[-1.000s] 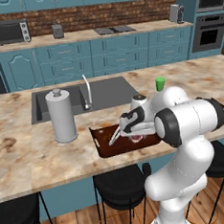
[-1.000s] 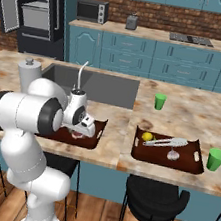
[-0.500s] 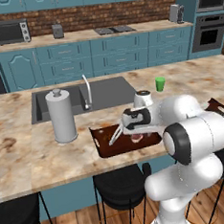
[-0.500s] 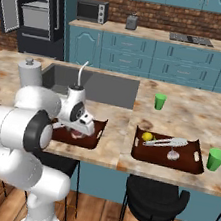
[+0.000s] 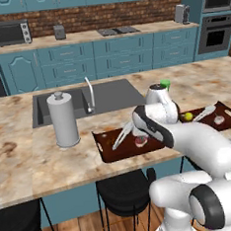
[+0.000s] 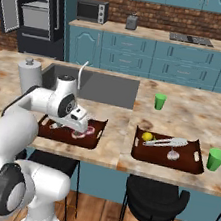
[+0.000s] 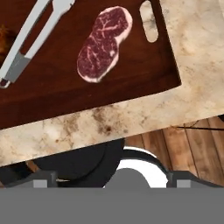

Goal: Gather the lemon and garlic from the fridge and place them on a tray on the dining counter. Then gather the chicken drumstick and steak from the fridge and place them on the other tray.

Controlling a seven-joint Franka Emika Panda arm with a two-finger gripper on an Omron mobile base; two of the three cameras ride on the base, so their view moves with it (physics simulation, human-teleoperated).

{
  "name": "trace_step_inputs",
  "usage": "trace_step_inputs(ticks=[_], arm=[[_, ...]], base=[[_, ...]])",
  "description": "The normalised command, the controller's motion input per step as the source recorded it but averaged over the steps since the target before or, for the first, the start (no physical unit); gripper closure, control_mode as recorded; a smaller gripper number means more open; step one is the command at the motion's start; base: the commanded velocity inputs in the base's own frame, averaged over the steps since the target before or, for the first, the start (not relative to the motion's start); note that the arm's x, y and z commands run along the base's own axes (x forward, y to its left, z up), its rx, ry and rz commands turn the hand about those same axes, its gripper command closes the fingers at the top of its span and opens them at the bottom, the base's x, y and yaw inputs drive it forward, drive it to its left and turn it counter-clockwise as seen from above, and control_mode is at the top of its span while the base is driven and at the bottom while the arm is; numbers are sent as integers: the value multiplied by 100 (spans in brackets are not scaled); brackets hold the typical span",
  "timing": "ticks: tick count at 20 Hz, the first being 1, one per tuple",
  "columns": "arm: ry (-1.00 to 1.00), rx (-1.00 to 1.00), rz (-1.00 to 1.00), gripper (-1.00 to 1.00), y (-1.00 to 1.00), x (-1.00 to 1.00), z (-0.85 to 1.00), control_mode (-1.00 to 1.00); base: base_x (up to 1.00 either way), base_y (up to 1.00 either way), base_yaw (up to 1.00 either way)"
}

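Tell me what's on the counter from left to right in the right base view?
Paper towel roll → steak on its dark tray → lemon → tongs → garlic → green cup.

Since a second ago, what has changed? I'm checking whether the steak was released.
The gripper has opened and drawn back up from the left tray, letting go of the steak, which now lies flat on it beside the tongs. The arm has swung round over the tray. The right tray with the lemon stayed put.
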Motion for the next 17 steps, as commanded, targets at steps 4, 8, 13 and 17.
trace_step_inputs(ticks=[4, 8, 13, 17], arm=[[-9, 0, 3, -100, 0, -98, 78, -100], [-11, 0, 3, -100, 0, -100, 75, -100], [-13, 0, 3, -100, 0, -100, 76, -100], [-14, -1, 3, -100, 0, -88, 74, -100]], base=[[0, 0, 0], [0, 0, 0], [0, 0, 0], [0, 0, 0]])
